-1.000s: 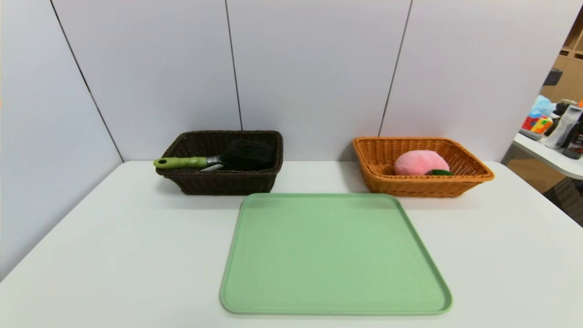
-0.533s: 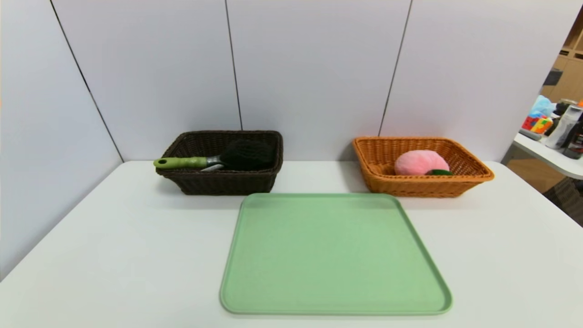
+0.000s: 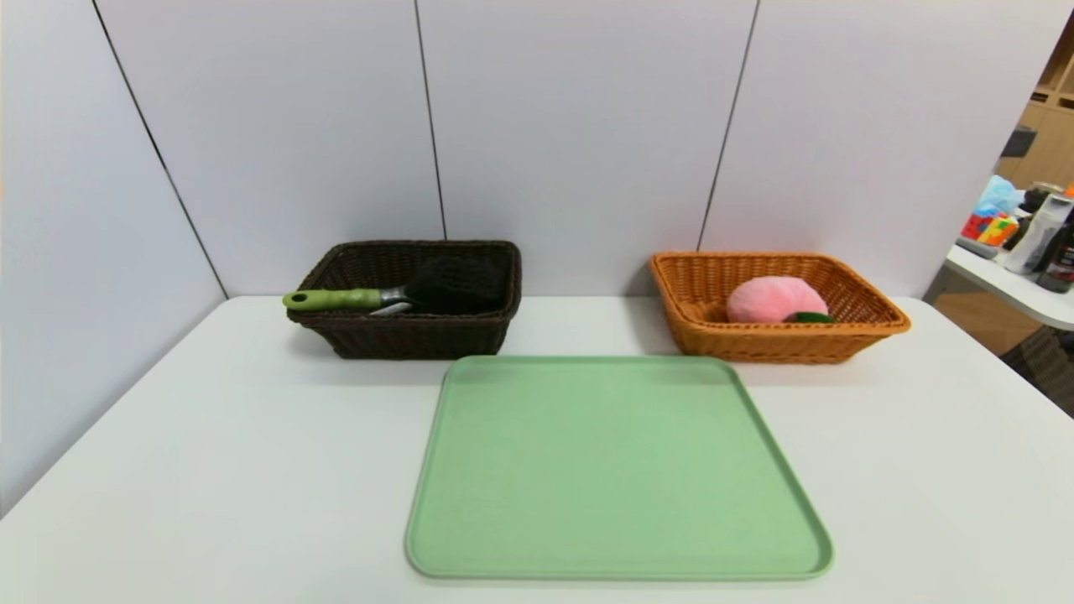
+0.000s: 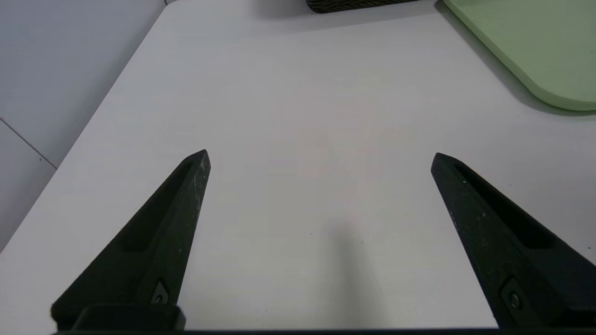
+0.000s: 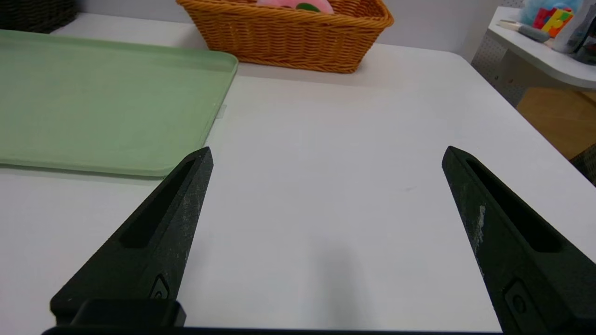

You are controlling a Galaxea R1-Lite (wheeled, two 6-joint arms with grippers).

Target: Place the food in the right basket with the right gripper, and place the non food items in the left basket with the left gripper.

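Observation:
The pink plush peach [image 3: 774, 299] lies inside the orange-tan right basket [image 3: 873, 323] at the back right; its top also shows over the basket's rim [image 5: 298, 4] in the right wrist view. In the dark brown left basket [image 3: 403, 335] rests the brush [image 3: 453, 285], its green handle [image 3: 331, 299] sticking out over the rim. A pale tip of the marker pen [image 3: 391, 309] peeks out under the brush. My left gripper [image 4: 320, 156] hangs open over bare table near the front left. My right gripper [image 5: 327, 153] hangs open over bare table to the right of the tray. Neither arm shows in the head view.
A flat green tray [image 3: 617, 466] with nothing on it lies in the middle of the white table [image 3: 210, 470], in front of both baskets. Grey wall panels close the back and left. A side table with clutter [image 3: 1019, 235] stands off to the right.

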